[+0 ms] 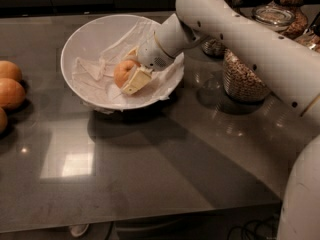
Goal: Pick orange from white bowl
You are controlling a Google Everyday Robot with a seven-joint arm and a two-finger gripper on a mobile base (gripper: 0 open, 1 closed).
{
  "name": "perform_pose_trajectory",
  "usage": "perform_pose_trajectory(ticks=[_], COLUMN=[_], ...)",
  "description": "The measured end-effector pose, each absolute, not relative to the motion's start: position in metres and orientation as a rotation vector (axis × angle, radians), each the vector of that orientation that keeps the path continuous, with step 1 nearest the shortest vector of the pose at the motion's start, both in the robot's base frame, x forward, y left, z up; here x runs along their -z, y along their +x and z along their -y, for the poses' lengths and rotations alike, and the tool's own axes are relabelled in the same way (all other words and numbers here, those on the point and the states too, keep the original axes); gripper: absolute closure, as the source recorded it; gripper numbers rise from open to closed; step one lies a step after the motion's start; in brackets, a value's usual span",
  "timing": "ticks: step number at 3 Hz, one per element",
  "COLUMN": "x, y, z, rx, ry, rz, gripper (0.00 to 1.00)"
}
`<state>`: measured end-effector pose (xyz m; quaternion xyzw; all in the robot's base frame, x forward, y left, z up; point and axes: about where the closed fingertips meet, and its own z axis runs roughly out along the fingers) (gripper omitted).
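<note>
Camera view looks down on a dark, glossy bench (150, 174) that carries the white bowl (64, 66) at its far side, left of the middle. The robot's white arm (240, 39) comes in from the right of the white bowl, passes over its right rim and slopes down into it. The white bowl is wide and round, and a thin, wrinkled white sheet (92, 74) lines it; the sheet spills a little over the near rim.

To the right of the white bowl, near it but apart, stands a glass jar (242, 76) filled with brownish cereal, and more jars (280, 16) stand farther right and back from it. Well to the left of the white bowl, at the bench's edge of the view, lie three round orange fruits (11, 93) in a close group.

Inside the white bowl, toward its right half, the end effector (131, 71) is closed around the orange (121, 73). One pale finger (136, 80) lies against the fruit's near right side and the other reaches round its far side. The orange rests low in the white bowl, on the sheet, just left of the wrist.
</note>
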<state>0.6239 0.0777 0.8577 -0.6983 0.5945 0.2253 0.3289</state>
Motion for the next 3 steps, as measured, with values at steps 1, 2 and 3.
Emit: perform_pose_trajectory(ticks=[1, 2, 3], x=[-0.858, -0.863, -0.879], y=[0.624, 0.623, 0.619], z=[-0.078, -0.078, -0.072], rx=[-0.589, -0.587, -0.560], ry=[-1.827, -1.826, -1.808], rz=[-1.555, -1.549, -1.531], gripper=[1.00, 1.00, 1.00])
